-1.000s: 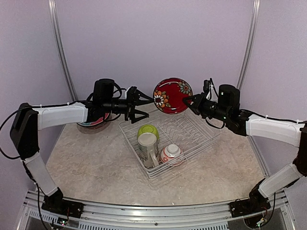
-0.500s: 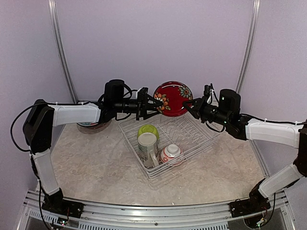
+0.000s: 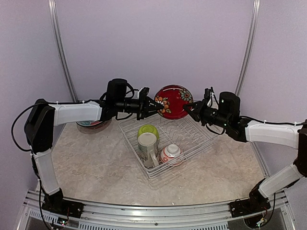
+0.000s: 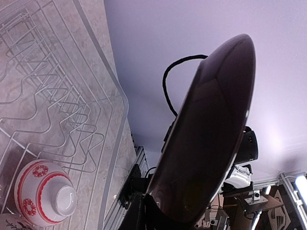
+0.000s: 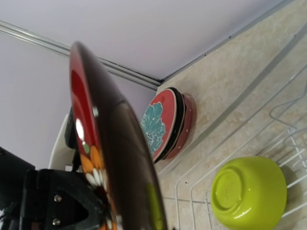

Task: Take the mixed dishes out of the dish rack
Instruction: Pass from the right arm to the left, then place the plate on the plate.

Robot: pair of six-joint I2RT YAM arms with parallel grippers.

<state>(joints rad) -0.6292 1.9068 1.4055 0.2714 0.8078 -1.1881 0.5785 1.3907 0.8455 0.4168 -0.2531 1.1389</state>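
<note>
Left fingers (image 3: 147, 102) closed in, clamped on left rim of red flowered round plate (image 3: 173, 100); right fingers (image 3: 191, 106) clamped opposite. Confirm left hold before right releases.

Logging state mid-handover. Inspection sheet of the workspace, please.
Surface: beige marbled table, no spills seen.
Job's things: red plate held in the air over the far edge of the dish rack; lime-green bowl, mug and small bowl in the rack, both bowls upside down; plate stack on the table outside it.
Clutter: nothing seen.
Grippers: left end effector and right end effector each closed on opposite rims of the plate.
Cables: black cable loops attached to both arms.
Surroundings: lilac walls.
</note>
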